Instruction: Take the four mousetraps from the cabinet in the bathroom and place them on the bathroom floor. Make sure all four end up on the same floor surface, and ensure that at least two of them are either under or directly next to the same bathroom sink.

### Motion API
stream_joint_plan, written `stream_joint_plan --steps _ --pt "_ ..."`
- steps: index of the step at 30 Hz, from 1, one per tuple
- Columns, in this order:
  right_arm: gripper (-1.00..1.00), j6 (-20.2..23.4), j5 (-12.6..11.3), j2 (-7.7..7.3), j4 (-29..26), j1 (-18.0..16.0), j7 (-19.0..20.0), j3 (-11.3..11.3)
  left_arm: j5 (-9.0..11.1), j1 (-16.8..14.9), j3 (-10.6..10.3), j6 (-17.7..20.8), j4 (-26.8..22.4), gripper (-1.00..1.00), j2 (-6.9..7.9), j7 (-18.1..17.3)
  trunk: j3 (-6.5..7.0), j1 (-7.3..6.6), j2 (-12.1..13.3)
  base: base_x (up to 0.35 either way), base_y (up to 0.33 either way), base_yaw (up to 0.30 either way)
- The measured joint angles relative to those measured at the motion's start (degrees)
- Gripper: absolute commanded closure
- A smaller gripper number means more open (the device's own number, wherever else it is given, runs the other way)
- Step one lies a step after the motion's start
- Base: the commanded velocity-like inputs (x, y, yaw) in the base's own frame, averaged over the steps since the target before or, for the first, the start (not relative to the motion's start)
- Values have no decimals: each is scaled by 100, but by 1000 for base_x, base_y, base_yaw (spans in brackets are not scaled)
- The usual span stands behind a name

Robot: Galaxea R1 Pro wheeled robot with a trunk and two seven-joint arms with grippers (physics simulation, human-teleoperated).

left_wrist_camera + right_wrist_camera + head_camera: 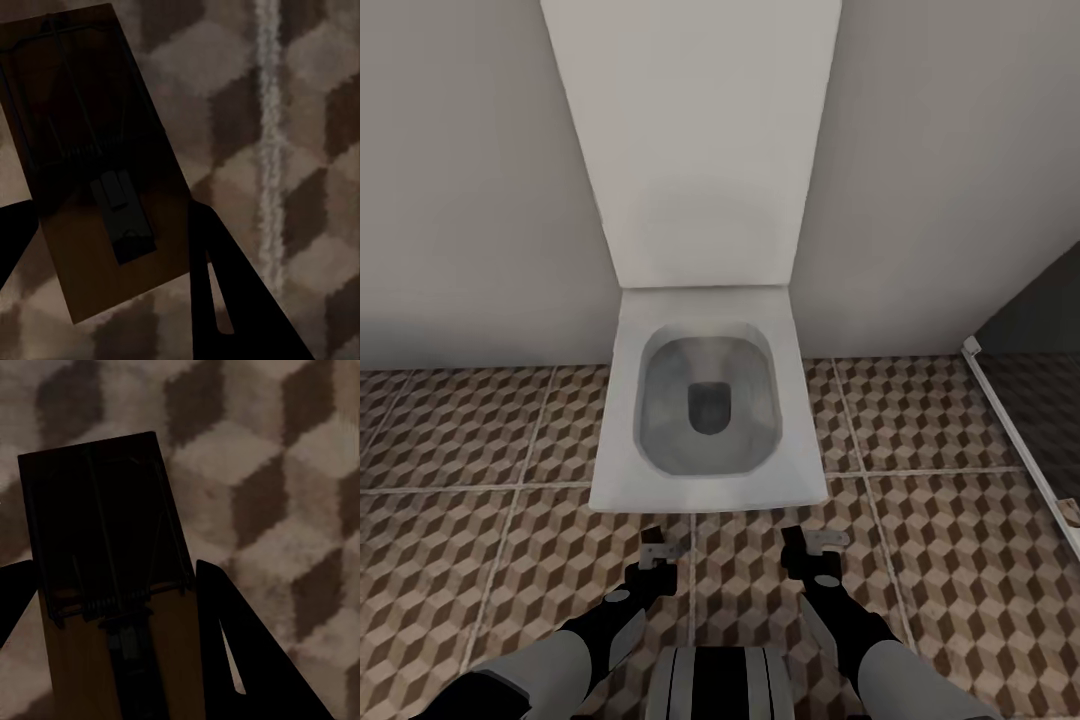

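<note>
Cube-patterned brown, beige and grey tiled bathroom floor [460, 540] runs to the pale wall. White square toilet [705, 470], lid up, stands against that wall, both arms just short of its front rim. Left gripper [656, 556] pinches a dark-brown flat mousetrap [97, 172] above the tiles; right gripper [812, 545] pinches a second dark-brown mousetrap [112, 600] likewise.

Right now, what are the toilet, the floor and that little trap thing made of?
The toilet looks like smooth white ceramic: glossy, with soft shading in its bowl. The bathroom floor seems to be matte tile: a printed cube pattern split by pale grout lines. The mousetrap between the left gripper fingers looks like a brown wooden plate with thin metal wire parts.
</note>
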Motion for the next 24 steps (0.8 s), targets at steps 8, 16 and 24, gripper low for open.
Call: stream_joint_plan --steps 8,16,24 --pt "100 0 -6 2 0 0 -1 0 0 0 0 4 0 100 -40 0 0 0 0 0 -18 0" --pt "100 0 -8 80 0 0 -1 0 -2 0 -8 34 8 100 -71 -29 0 0 0 0 -12 0" --pt "100 0 -2 103 0 0 0 0 -6 1 -25 200 6 100 -71 -394 0 0 0 0 0 0"
